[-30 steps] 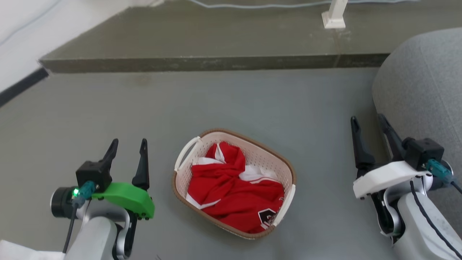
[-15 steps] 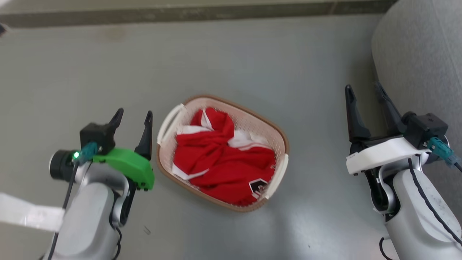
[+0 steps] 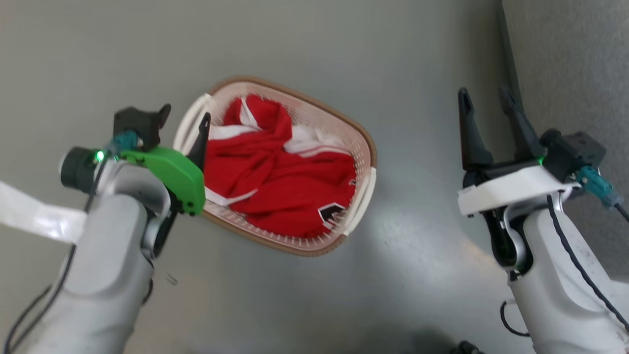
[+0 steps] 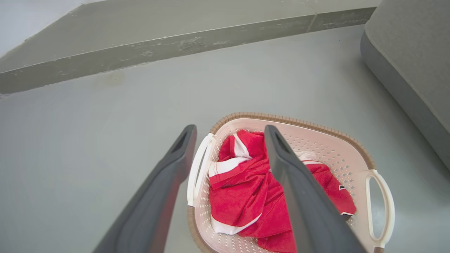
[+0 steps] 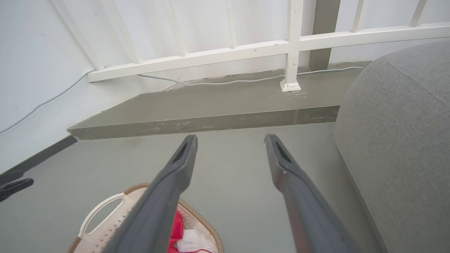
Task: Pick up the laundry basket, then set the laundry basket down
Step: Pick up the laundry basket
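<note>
The left pincer (image 3: 186,112) is moving in over the laundry basket (image 3: 319,118), its spread fingers now coming either side of the basket's left loop handle (image 4: 192,172); the head camera is tilting down.

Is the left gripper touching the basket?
Cannot tell. In the head view a left gripper finger overlaps the basket handle; the left wrist view shows the fingers astride it, no plain contact or gap.

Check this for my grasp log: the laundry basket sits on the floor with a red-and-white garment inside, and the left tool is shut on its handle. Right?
No. The left tool is open, not shut: the left wrist view shows its fingers apart, the handle seen between them. The laundry basket does sit on the floor, garment inside.
</note>
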